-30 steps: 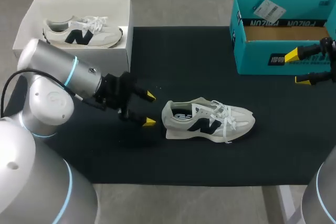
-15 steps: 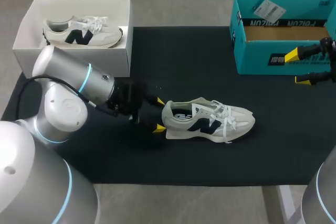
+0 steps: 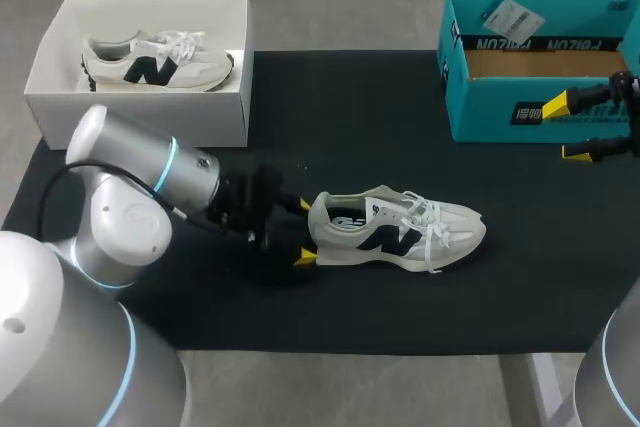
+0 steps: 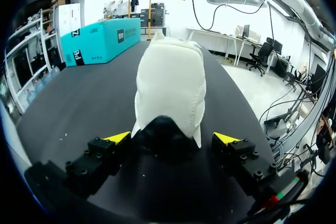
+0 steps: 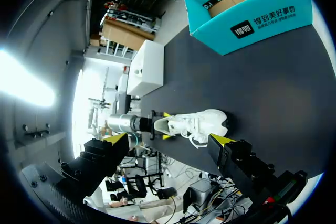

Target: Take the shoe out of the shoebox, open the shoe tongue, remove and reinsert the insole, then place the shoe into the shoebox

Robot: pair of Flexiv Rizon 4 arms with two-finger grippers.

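Shoe [image 3: 395, 229] out on the worktop [image 3: 350, 117], our left gripper [image 3: 304, 231] straddles its heel, fingers wide; next we must pinch the heel, steadying it for tongue-opening.

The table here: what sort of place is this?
Probably a robot test bench, not a shop: the left gripper straddles a sneaker on a black mat, between a white shoebox and a teal shoebox.

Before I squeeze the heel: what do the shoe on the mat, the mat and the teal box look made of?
Shoe: soft matte cream fabric or suede, likely; the left wrist view shows stitched, padded heel panels. Mat: black, matte, no glare, probably cloth or foam. Teal box: cardboard, judging by its brown unprinted inside and folded flaps.
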